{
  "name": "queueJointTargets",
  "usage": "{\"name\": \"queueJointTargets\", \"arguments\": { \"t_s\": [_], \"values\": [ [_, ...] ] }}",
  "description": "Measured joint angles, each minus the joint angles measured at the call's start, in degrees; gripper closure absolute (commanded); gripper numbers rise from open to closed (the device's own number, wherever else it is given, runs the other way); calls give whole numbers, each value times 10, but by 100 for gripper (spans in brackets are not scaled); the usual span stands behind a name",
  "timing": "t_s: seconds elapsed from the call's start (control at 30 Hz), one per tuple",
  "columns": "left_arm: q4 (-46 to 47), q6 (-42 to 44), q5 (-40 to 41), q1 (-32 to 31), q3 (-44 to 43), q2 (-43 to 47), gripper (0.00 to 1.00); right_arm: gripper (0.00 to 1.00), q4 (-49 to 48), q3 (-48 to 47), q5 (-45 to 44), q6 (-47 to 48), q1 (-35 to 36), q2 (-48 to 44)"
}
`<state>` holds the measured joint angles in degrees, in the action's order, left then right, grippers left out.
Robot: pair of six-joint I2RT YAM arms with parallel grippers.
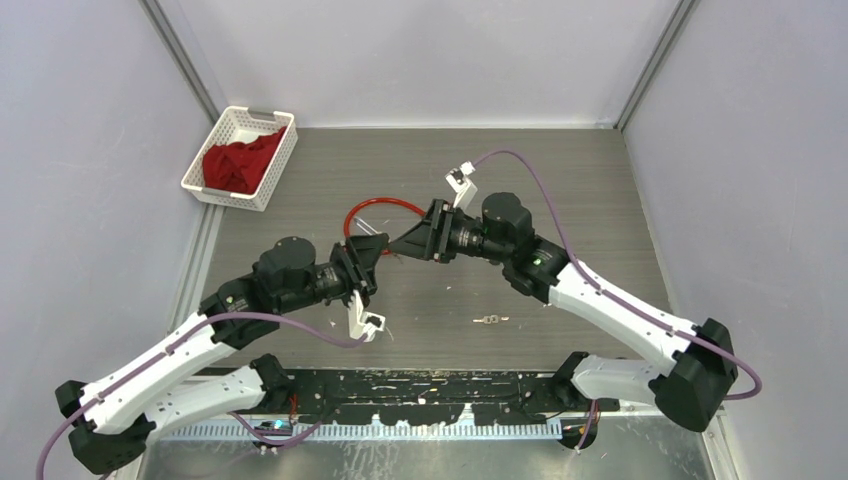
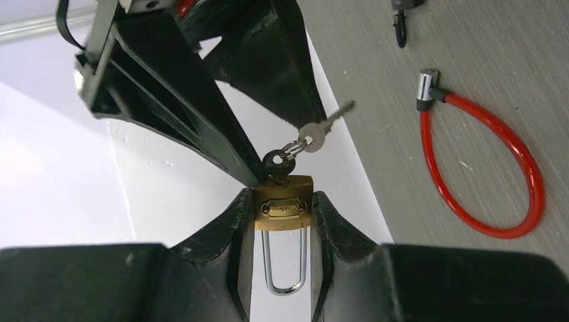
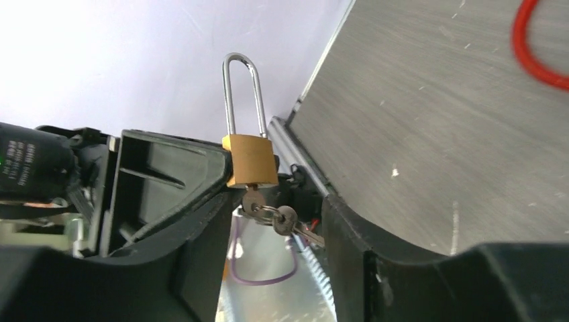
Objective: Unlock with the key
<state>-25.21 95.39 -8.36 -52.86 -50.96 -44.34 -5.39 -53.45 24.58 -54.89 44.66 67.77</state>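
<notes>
Both arms meet over mid table (image 1: 560, 200), w/ a red cable lock (image 1: 385, 208) lying just behind them, not in play.

Left gripper (image 1: 368, 262) is closed partway on the brass padlock (image 2: 286, 211), pinching the body at both sides and holding it up off the table, keyhole end toward the right arm. Right gripper (image 3: 275, 201) faces it w/ jaws apart, one finger each side of the key; pads look clear of it, so it holds nothing.

Shackle (image 3: 241, 94) looks seated in the body, both legs in. Key (image 3: 251, 199) sits in the keyhole, w/ a spare key (image 2: 323, 129) dangling from its ring.

Step, as we judge it: key inserted, turn not shown as done. We can't tell if the lock is already released. Next move prob. needs the right gripper to close on the key head, approx. in line w/ the lock axis, and twist while the left keeps the body from rotating. The ring and spare key could foul the pads.

Writing: the padlock face has an embossed label plate (image 2: 285, 208), too small to read. No other legible text.
</notes>
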Motion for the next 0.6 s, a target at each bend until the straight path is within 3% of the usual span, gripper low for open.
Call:
{"name": "queueJointTargets", "arguments": {
  "t_s": [0.23, 0.6],
  "values": [
    [-24, -93, -2, -1, -63, -32, 100, 33, 72, -19, -62, 127, 13, -41],
    [-70, -175, -9, -1, -99, -43, 100, 37, 96, -57, -146, 221, 77, -27]
  ]
}}
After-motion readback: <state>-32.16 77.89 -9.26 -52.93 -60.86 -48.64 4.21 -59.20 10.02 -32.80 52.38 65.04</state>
